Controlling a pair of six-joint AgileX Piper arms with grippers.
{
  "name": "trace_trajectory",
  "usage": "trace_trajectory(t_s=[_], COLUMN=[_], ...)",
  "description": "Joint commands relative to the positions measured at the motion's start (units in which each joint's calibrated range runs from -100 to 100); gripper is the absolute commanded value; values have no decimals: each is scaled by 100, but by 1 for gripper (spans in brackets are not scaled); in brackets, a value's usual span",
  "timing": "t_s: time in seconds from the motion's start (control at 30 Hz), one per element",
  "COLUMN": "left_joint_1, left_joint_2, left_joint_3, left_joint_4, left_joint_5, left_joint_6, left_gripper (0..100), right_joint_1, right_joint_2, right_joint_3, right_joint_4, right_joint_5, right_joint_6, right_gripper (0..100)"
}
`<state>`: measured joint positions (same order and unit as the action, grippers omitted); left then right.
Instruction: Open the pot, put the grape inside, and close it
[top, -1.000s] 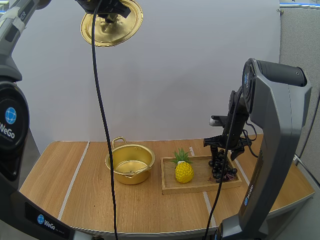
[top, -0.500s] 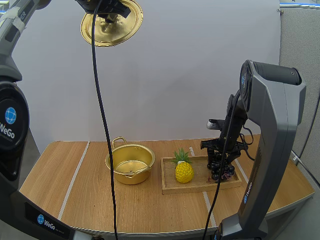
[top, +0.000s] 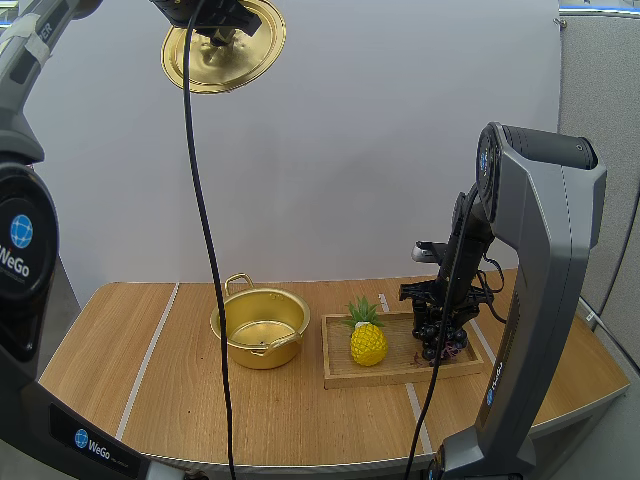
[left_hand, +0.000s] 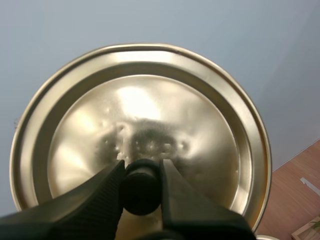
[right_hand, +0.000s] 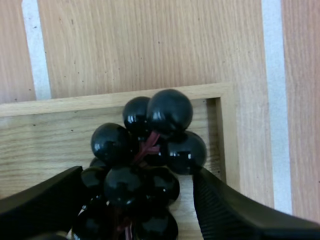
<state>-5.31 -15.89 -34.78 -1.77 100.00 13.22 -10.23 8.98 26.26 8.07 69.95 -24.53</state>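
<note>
Bunch of dark grapes (right_hand: 145, 155) inside wooden tray (top: 398, 374), at its right end near the corner. Right gripper (right_hand: 135, 200) down over the tray there, fingers spread wide on both sides of the bunch, not pinched tight. Toy pineapple (top: 368, 342) upright in the tray's left half. Lidless gold pot (top: 250, 355) just left of the tray, apart. Gold lid (left_hand: 140, 125) high above and left of the tray, knob (left_hand: 141, 192) clamped between left gripper (left_hand: 141, 182) fingers.
</note>
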Motion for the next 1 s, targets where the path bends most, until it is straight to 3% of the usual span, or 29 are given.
trace_trajectory(t_s=[0.0,0.47,0.57,0.6,0.63,0.97], left_joint_1=[-19,-19,-19,-19,-19,-19], left_joint_2=[-60,-60,-60,-60,-60,-60], left_joint_3=[-52,-52,-52,-52,-52,-52], left_joint_4=[2,2,2,2,2,2], left_joint_5=[0,0,0,0,0,0], left_joint_6=[-9,-9,-9,-9,-9,-9], left_gripper=[0,0,0,0,0,0], right_joint_1=[-5,-5,-5,-5,-5,-5], right_joint_2=[51,51,51,51,51,51], right_joint_3=[5,5,5,5,5,5], right_joint_4=[-134,-103,-103,-103,-103,-103], right_joint_5=[-268,-670,-670,-670,-654,-698], right_joint_6=[-28,-28,-41,-41,-41,-6], right_gripper=[100,100,47,7,0,0])
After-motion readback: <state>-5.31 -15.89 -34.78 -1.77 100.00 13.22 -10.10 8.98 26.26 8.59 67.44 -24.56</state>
